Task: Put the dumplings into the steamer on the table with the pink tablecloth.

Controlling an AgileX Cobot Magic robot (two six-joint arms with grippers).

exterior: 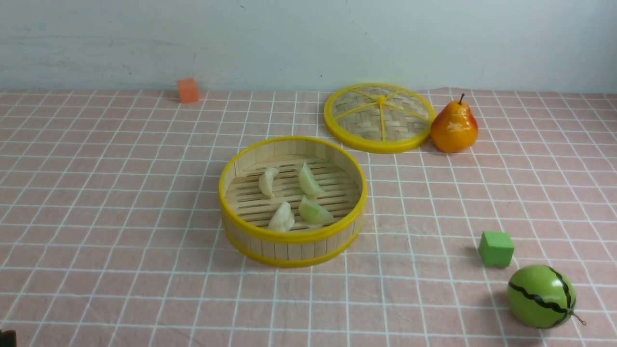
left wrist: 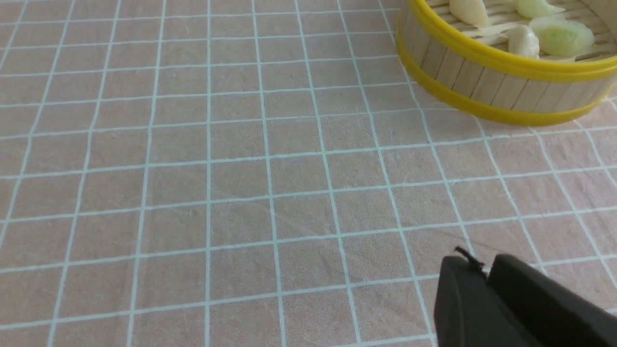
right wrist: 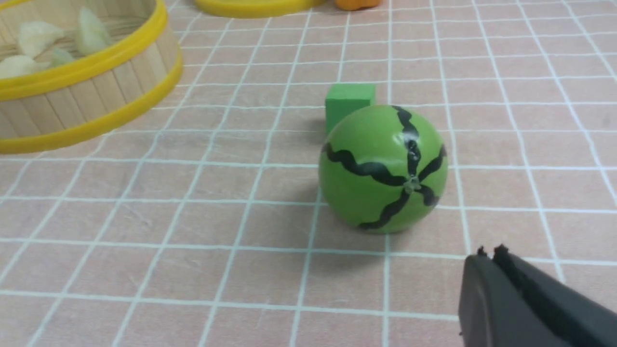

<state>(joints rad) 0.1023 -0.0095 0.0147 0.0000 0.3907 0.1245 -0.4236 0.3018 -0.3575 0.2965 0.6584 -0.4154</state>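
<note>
The steamer [exterior: 291, 243] stands in the middle of the pink tablecloth [exterior: 120, 193] that covers the table. Several dumplings lie on its slatted floor: two cream-white [exterior: 267, 182] [exterior: 282, 218] and two pale green [exterior: 308, 179] [exterior: 314, 211]. In the left wrist view my left gripper [left wrist: 484, 267] hovers over bare cloth, well short of the steamer [left wrist: 487, 79], fingers together and empty. In the right wrist view my right gripper [right wrist: 489, 255] is shut and empty, close to a toy watermelon [right wrist: 383, 168]. Only a dark corner of the left arm [exterior: 7, 337] shows in the front view.
A flat woven lid [exterior: 378, 118] with a yellow rim lies behind the steamer, a pear [exterior: 454, 127] beside it. An orange cube [exterior: 187, 90] sits at the far left by the wall. A green cube [exterior: 495, 248] and the watermelon [exterior: 541, 296] sit front right.
</note>
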